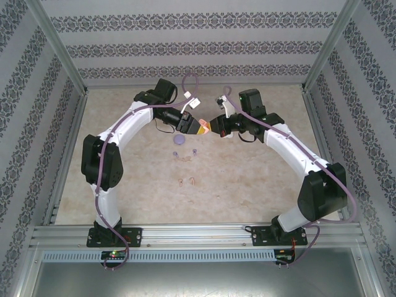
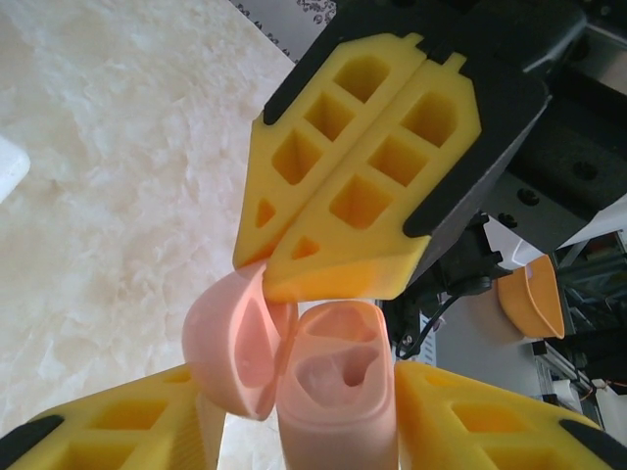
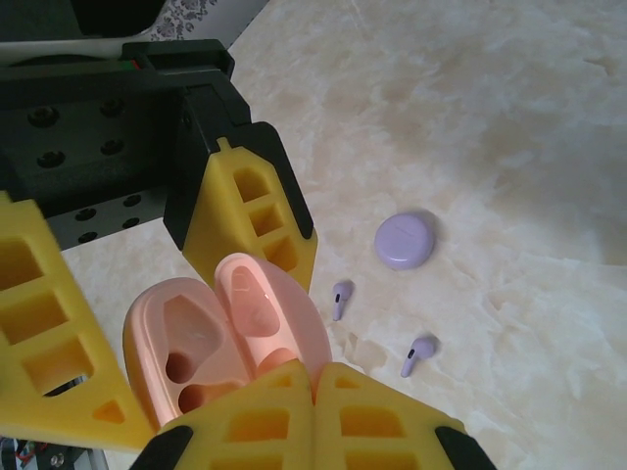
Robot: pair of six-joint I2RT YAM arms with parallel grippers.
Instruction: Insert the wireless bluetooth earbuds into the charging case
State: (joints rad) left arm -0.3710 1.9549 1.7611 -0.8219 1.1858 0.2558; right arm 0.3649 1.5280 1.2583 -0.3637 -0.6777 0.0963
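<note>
An open pink charging case [image 2: 338,392] hangs above the table, its body clamped between my left gripper's [image 2: 323,392] yellow fingers [image 2: 470,421]. Both earbud wells look empty. Its lid [image 2: 233,343] is swung out to the left. My right gripper [image 2: 263,274] is shut with nothing in it, and its tips rest at the lid's hinge edge. From the right wrist, those shut fingers [image 3: 315,377] press on the lid [image 3: 265,304]. Two purplish earbuds [image 3: 339,299] [image 3: 419,354] lie on the table. From above, two pinkish earbuds [image 1: 180,182] [image 1: 194,180] lie nearer the front.
A closed round purple case [image 3: 406,240] sits on the marble-patterned table [image 1: 260,185] beside the purple earbuds. The arms meet above mid-table [image 1: 205,127]. Patterned walls and metal posts enclose the table, with open tabletop at the front and on both sides.
</note>
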